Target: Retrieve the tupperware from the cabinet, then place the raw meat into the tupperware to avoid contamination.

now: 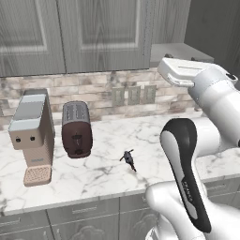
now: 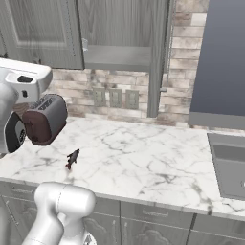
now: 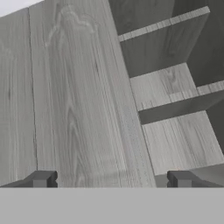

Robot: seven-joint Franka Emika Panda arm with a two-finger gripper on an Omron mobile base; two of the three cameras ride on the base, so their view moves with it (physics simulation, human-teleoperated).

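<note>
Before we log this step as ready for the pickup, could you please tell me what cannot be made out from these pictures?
- Tupperware: the cabinet stands open in the right base view, but its open door and the top edge cut off most of the inside.
- Shelves in the hand view: bare where visible, the rest cut off by the frame edge.
- Small dark item on the counter: too small to identify.

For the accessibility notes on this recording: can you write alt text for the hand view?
The gripper, jaws spread wide and holding nothing, points at the grey wood-grain cabinet. Its door panel covers the left and middle of the picture. To the right, the open interior shows flat grey shelves with nothing visible on them.
</note>
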